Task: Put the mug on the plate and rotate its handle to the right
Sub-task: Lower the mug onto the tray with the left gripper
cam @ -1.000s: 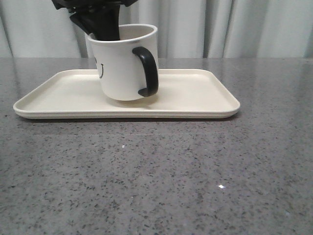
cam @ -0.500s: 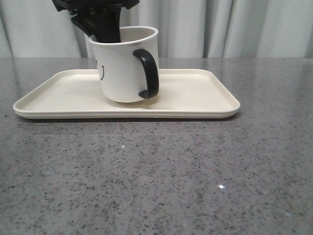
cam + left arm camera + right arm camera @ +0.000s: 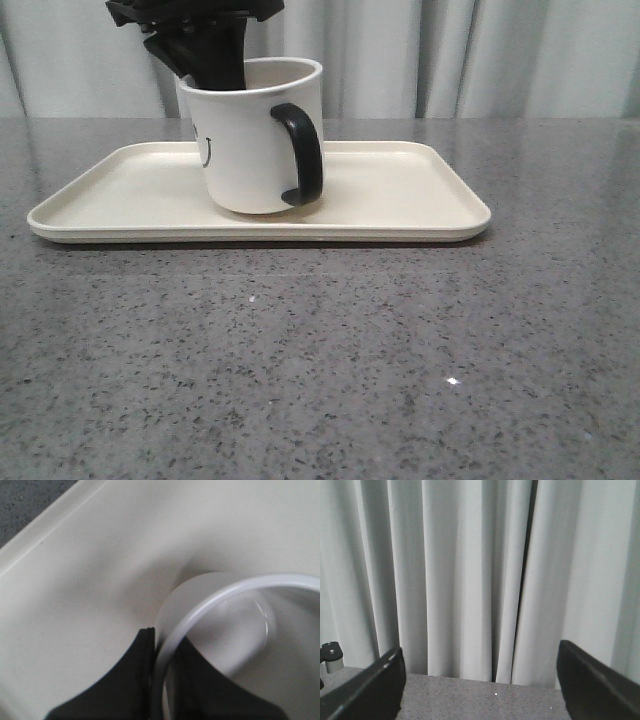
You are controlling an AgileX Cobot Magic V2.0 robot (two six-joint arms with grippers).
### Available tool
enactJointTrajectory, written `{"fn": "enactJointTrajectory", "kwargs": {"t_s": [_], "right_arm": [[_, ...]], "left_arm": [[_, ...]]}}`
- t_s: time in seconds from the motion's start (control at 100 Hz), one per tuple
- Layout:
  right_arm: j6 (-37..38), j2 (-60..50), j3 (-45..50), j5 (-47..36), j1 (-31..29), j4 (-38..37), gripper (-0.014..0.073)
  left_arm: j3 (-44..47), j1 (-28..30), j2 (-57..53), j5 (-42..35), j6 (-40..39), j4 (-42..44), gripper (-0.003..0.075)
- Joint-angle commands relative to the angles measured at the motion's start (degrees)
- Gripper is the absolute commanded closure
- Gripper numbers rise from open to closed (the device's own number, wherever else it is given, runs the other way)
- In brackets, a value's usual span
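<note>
Mug: the white mug (image 3: pixel 252 135) sits on the plate (image 3: pixel 400 200), left of the plate's middle, and is held slightly tilted, not yet flat on it.
Handle: the black handle (image 3: pixel 303 150) points toward the camera and a bit to the right.
Left gripper: the left gripper (image 3: pixel 162 680) comes down from above and pinches the mug's rim, one finger (image 3: pixel 127 680) outside the wall and one inside.
Right gripper: the right gripper (image 3: pixel 480 685) is spread wide with nothing in it, facing the curtain (image 3: pixel 470 570).
Room on the plate: a lot of bare plate lies to the right of the mug and some to the left; the low rim runs all around.
Room on the table: the grey table (image 3: pixel 320 370) is bare in front of the plate.
Hard to see: the smiley face (image 3: pixel 205 140) is mostly turned away; the left arm is cut off at the top of the front view; the mug's base is blurry in the wrist view.
</note>
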Motion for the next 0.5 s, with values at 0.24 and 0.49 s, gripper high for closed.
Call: {"fn": "enactJointTrajectory", "kwargs": {"t_s": [0.24, 0.49], "right_arm": [[-0.5, 0.8, -2.1, -2.6, 0.2, 0.8, -0.0021], [-0.5, 0.8, -2.1, -2.6, 0.2, 0.8, -0.0021]], "left_arm": [[-1.8, -0.3, -1.9, -1.1, -0.1, -1.1, 0.0740], [-1.8, -0.3, -1.9, -1.4, -0.1, -1.0, 0.0740]]}}
